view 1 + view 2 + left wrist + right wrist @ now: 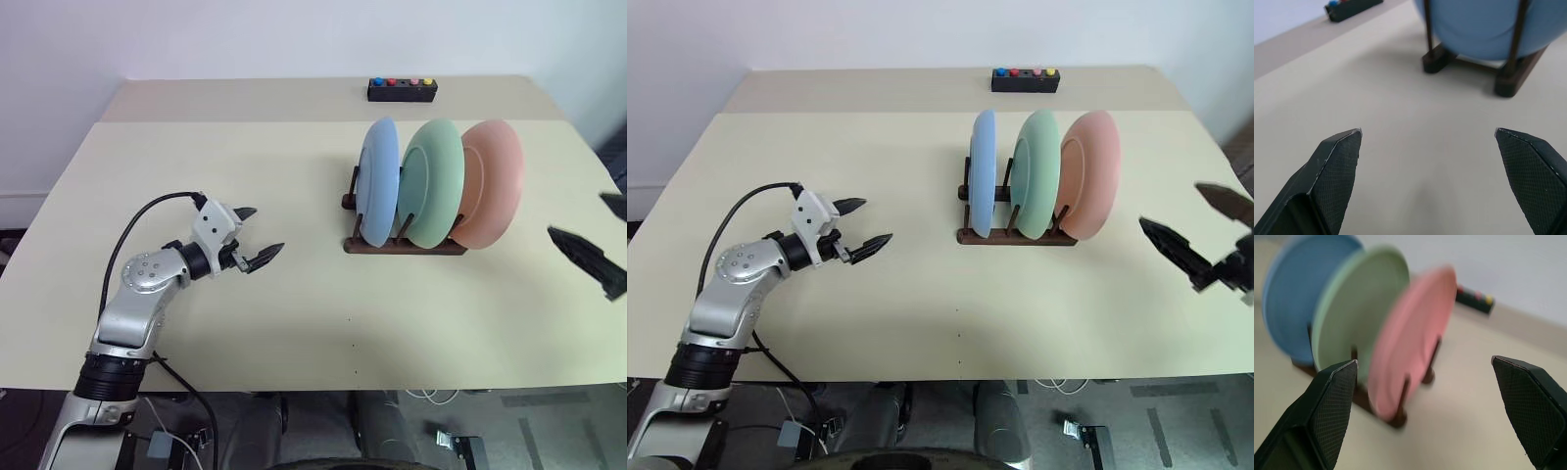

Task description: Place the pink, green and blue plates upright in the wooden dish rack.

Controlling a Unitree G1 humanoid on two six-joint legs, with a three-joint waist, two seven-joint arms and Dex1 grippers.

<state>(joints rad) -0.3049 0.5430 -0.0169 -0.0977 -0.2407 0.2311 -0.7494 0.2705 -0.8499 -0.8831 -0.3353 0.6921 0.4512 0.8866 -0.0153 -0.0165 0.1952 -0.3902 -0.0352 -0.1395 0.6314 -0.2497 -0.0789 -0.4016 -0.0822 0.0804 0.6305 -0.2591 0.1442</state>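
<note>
The right pincer (600, 245) is being cut off by the picture's edge in the left eye view, only its two black fingertips showing. The pale mint green round plate (432, 182) is hiding part of the salmon pink round plate (495, 184), and the light blue round plate (380, 179) is covering part of the green one. The dark brown wooden dish rack (406, 245) is standing partly hidden beneath them. In the right wrist view all three plates are blurring. The small black box with coloured buttons (402, 90) is too small for reading details.

We can find no words, numbers or signs to read on anything here, not even on the black box (402, 90) at the far side.
</note>
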